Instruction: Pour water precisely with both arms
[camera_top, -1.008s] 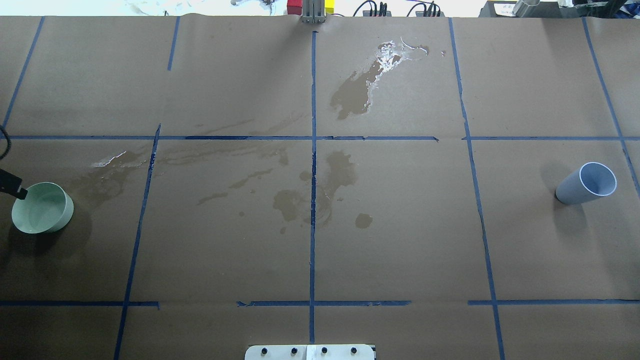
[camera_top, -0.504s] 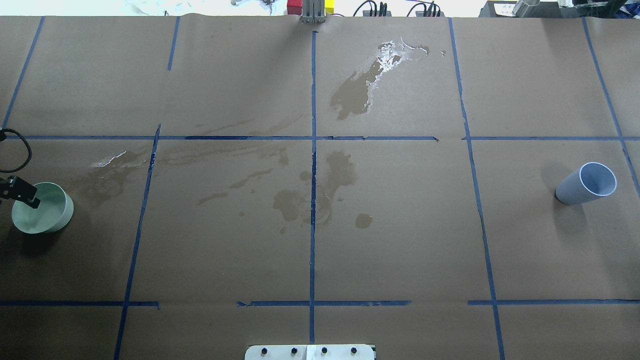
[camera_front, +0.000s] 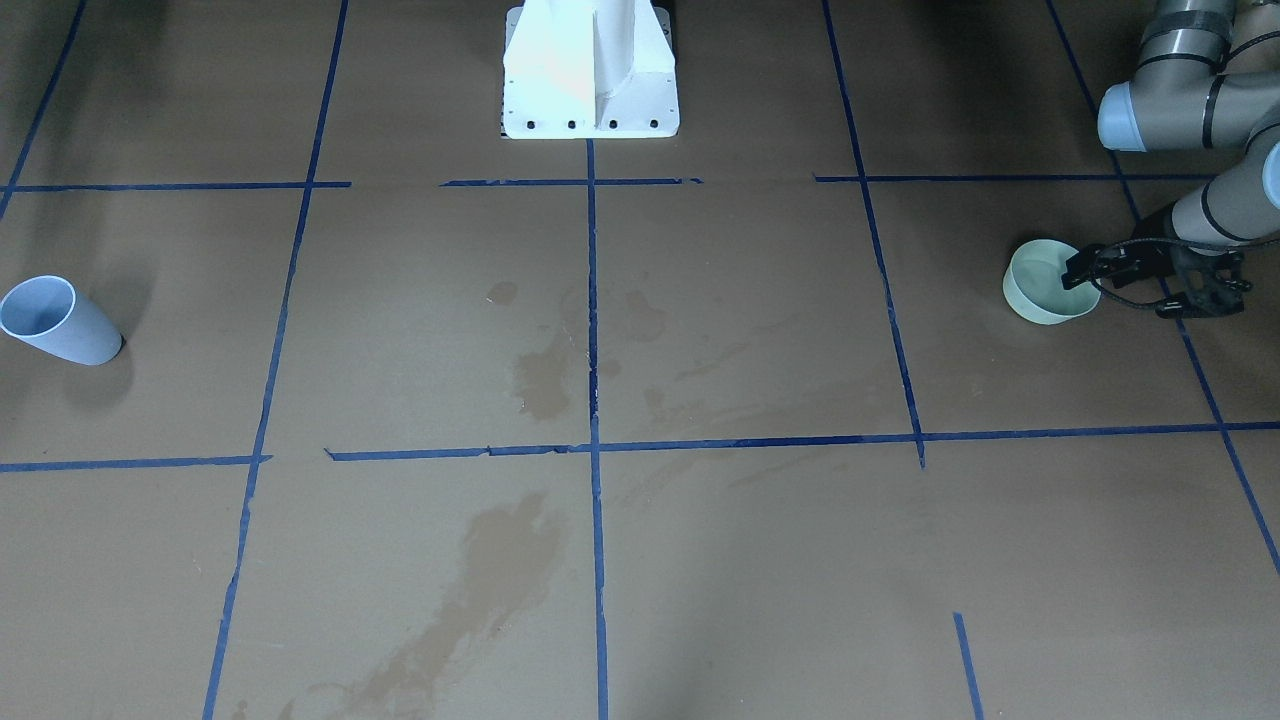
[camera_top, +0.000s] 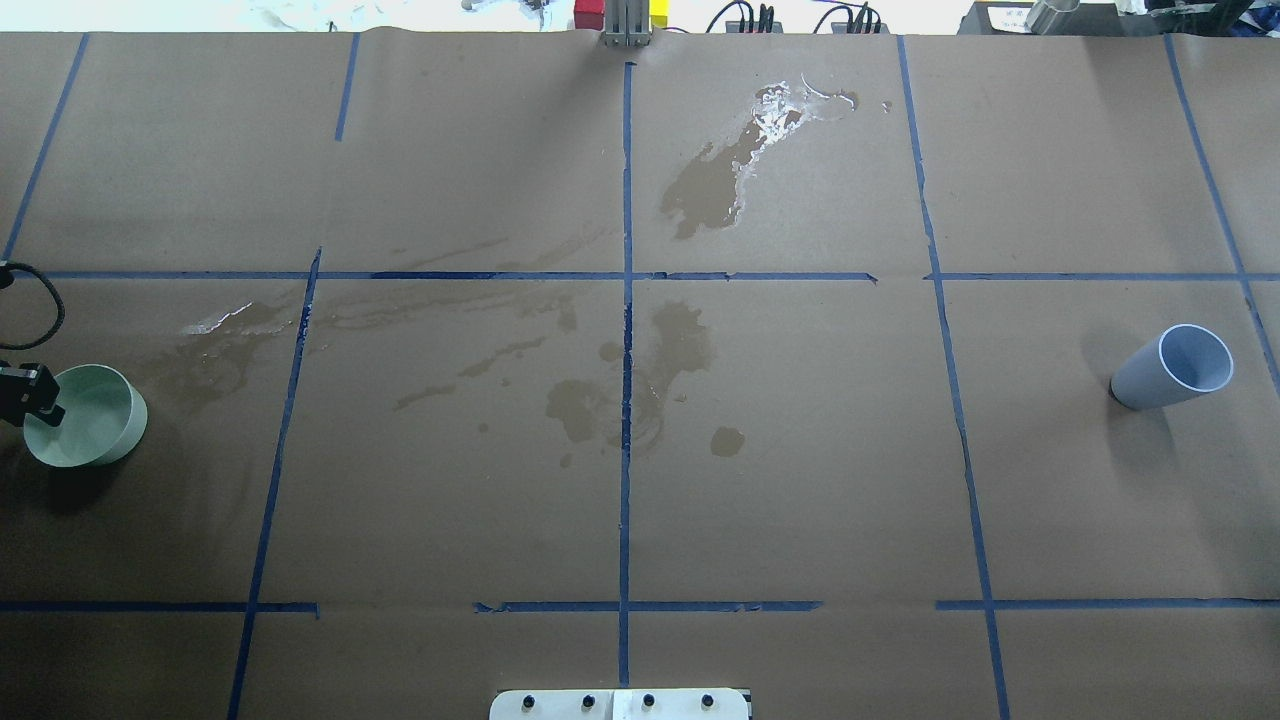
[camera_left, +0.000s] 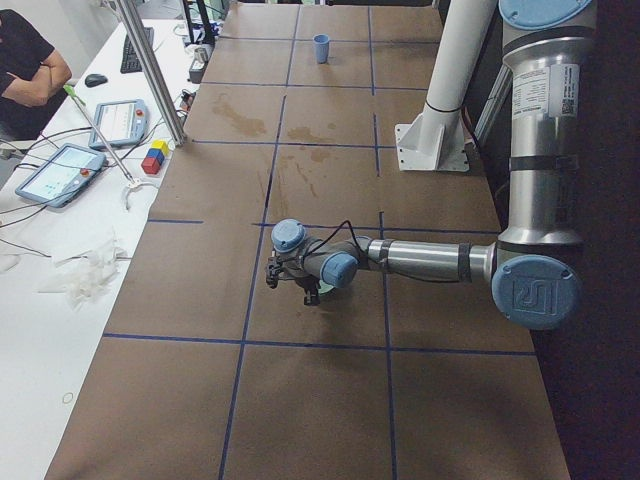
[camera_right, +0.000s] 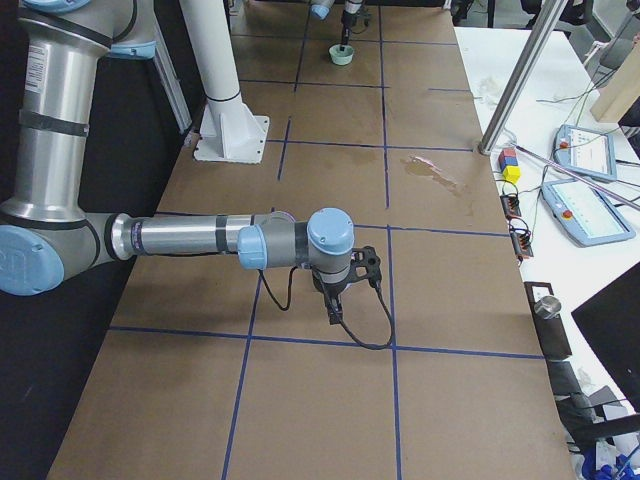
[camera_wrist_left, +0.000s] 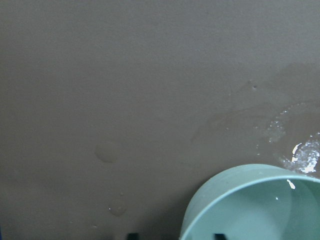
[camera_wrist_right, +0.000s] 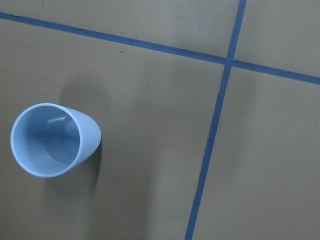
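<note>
A pale green bowl (camera_top: 88, 415) stands at the table's left edge and holds a shallow pool of clear water (camera_wrist_left: 260, 210). My left gripper (camera_top: 30, 395) is at the bowl's left rim. In the left wrist view (camera_wrist_left: 175, 236) its two tips show apart, one outside the bowl wall and one inside, so it is open around the rim. It also shows in the front view (camera_front: 1085, 272). A light blue cup (camera_top: 1172, 366) stands upright and looks empty (camera_wrist_right: 49, 140). My right gripper (camera_right: 345, 285) hangs above the cup's area; it is open.
Brown paper with blue tape lines covers the table. Wet patches lie at the centre (camera_top: 640, 380), at the far middle (camera_top: 735, 170) and beside the bowl (camera_top: 235, 325). The white pedestal (camera_front: 590, 70) stands at the robot's side. Tablets and coloured blocks (camera_left: 155, 157) lie on a side desk.
My left gripper has shifted a little at the bowl's left rim and settled over it. The bowl and the blue cup have not moved.
</note>
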